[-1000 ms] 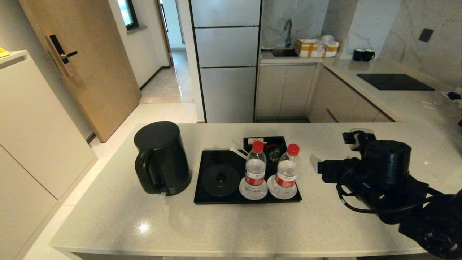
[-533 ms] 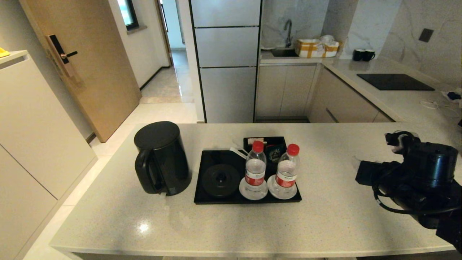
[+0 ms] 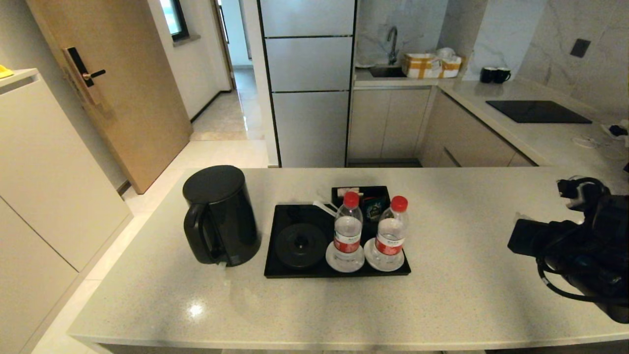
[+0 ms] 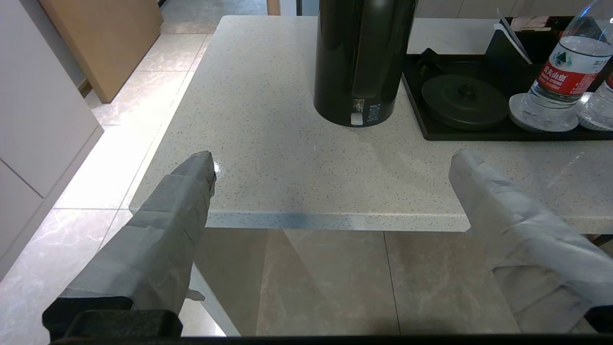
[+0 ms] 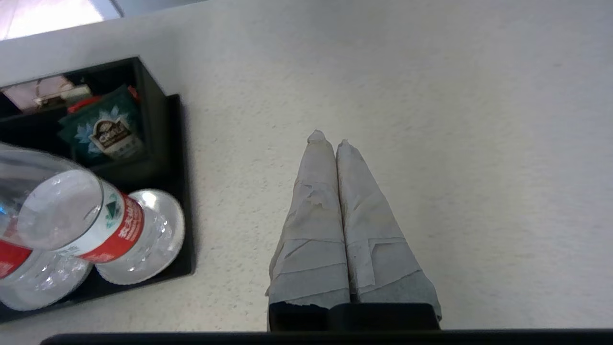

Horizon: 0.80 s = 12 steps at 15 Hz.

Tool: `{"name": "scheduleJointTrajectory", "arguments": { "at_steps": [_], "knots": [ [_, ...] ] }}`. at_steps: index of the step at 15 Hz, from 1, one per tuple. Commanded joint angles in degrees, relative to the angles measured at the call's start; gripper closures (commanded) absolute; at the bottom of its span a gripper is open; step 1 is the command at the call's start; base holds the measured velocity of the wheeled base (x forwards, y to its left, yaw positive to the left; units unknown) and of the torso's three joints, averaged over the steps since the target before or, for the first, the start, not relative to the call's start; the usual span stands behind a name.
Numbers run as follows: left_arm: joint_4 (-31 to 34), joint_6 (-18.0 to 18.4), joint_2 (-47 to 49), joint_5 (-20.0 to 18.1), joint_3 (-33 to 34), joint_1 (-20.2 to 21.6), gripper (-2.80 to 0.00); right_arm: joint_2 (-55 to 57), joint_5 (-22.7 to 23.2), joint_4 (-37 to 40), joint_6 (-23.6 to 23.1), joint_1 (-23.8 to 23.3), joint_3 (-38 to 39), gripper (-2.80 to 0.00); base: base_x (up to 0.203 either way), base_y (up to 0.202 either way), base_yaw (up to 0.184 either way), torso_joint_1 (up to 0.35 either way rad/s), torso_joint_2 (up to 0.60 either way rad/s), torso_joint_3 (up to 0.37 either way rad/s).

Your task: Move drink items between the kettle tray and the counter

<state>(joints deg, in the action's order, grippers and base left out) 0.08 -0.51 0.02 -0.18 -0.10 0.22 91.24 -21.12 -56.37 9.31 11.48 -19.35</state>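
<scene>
Both water bottles (image 3: 368, 231) are unmoved on white saucers (image 3: 345, 259) at the kettle tray's (image 3: 295, 271) right end, while the right gripper (image 5: 328, 139) has been drawn away rightward over the counter (image 3: 442, 305), its fingers now pressed together on nothing. Thin, smooth plastic is judged light and crushable; the labelled waist suits gripping. The left gripper (image 4: 330, 163) is held spread above counter height at the front edge, near the kettle (image 3: 220, 214).

A black kettle (image 3: 220, 215) stands upright beside the tray; farther back are a wooden door (image 3: 110, 83), a sink tap (image 3: 391, 42) and two dark mugs (image 3: 494, 74).
</scene>
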Motion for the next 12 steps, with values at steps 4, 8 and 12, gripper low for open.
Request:
{"name": "scheduleJointTrajectory", "arguments": {
  "at_steps": [4,8,12],
  "knots": [
    [0.01,-0.02,-0.02,0.01,0.01,0.04,-2.80,-17.42,-7.91,15.90,-1.05,0.52,-5.93,0.00,0.000,0.000,0.000,0.000,0.00,0.000],
    [0.00,-0.04,-0.01,0.01,0.01,0.04,-2.80,-38.28,-27.01,42.99,-1.60,1.83,-15.21,0.00,0.000,0.000,0.000,0.000,0.00,0.000],
    [-0.08,-0.10,-0.02,0.01,0.01,0.04,-2.80,-54.52,-32.36,50.05,-4.34,-6.61,-8.54,0.00,0.000,0.000,0.000,0.000,0.00,0.000]
  ]
}}
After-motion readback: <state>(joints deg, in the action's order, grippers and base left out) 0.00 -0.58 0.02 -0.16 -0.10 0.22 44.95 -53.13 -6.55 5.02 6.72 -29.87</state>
